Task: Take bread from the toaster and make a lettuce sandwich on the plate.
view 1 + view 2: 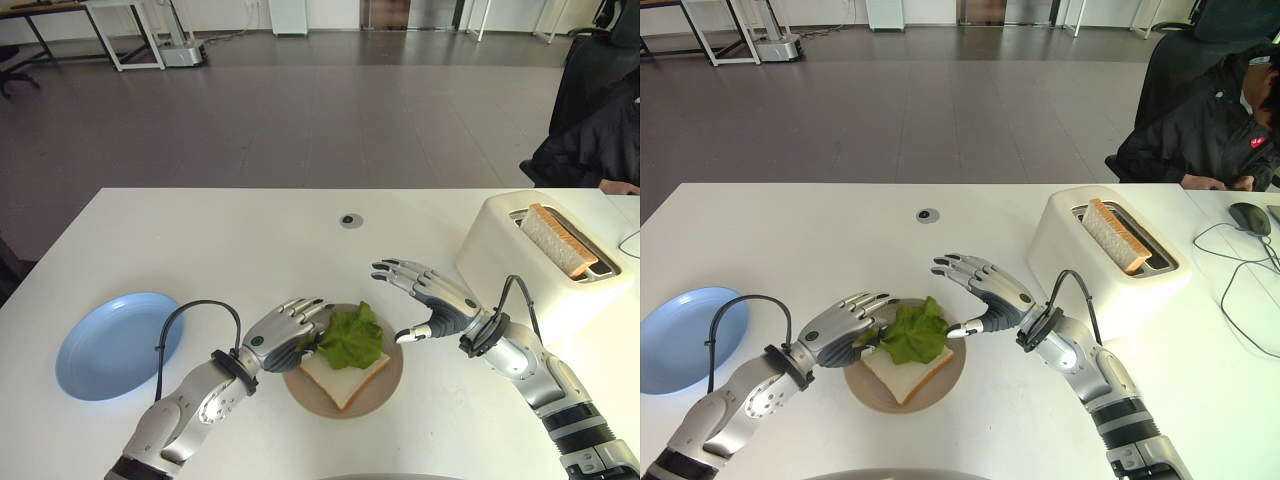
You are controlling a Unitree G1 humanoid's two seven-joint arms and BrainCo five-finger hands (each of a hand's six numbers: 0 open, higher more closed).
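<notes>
A brown plate (385, 385) sits near the table's front edge with a bread slice (345, 378) on it. A lettuce leaf (352, 337) lies on top of the slice. My left hand (283, 335) is at the plate's left side, with fingers and thumb open just over the leaf's left edge. My right hand (428, 295) hovers open just right of the plate, palm turned toward the lettuce, holding nothing. The white toaster (505, 262) stands at the right. A second bread slice (556, 240) sticks up out of its slot.
An empty blue plate (112, 346) lies at the front left. A small round grommet (351, 220) is set in the table's middle. Right of the toaster lie a computer mouse (1248, 217) and thin cables (1238, 290).
</notes>
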